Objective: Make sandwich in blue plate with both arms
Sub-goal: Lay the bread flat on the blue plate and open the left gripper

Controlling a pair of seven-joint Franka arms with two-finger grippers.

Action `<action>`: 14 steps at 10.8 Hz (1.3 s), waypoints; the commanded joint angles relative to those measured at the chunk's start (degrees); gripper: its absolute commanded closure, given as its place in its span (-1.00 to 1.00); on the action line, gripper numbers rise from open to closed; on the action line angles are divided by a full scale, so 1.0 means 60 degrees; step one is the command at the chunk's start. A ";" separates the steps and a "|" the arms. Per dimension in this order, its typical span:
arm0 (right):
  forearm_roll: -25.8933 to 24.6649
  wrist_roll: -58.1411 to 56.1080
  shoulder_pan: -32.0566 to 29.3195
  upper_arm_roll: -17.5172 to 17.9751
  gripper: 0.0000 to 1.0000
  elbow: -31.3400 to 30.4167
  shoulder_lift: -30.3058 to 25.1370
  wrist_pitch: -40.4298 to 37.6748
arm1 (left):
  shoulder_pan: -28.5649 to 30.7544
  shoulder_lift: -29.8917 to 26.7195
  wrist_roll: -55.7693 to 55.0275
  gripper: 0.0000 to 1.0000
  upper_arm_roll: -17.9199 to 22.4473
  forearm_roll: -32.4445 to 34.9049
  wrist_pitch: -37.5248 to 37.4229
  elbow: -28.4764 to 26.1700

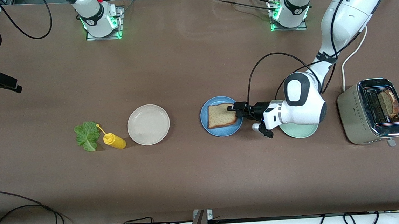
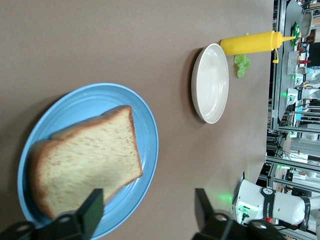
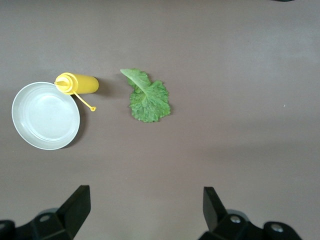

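Lying on brown table (image 1: 182, 64): blue plate (image 1: 212, 128) bearing one bread slice (image 1: 221, 115), with cream plate (image 1: 148, 124), yellow bottle (image 1: 114, 140) and lettuce leaf (image 1: 87, 135) trailing off at its nine o'clock, toaster (image 1: 373, 111) at three o'clock. Hovering over plate's edge, left gripper (image 1: 235, 110), fingers parted, gripping nothing. Hanging high near the table's left edge, right gripper (image 3: 145, 207), spread wide, empty.

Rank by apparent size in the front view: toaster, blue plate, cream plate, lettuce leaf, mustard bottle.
1. toaster
2-3. cream plate and blue plate: look about alike, and the left gripper covers part of the blue one
4. lettuce leaf
5. mustard bottle
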 commanded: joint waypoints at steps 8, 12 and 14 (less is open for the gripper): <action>0.0139 -0.0145 -0.0006 -0.0018 -1.00 0.0115 0.0172 -0.0029 | 0.0491 -0.2386 -0.2144 -1.00 0.0376 0.4421 -0.1765 0.0343; 0.0358 -0.0159 0.0009 0.0069 -1.00 0.0144 0.1195 0.0804 | 0.1340 -0.3541 -0.2072 -1.00 0.0376 0.5451 -0.2528 0.0652; 0.0358 -0.0422 0.0009 0.0084 -1.00 0.0173 0.1796 0.1462 | 0.1708 -0.4113 -0.1998 -1.00 0.0361 0.5887 -0.3009 0.0652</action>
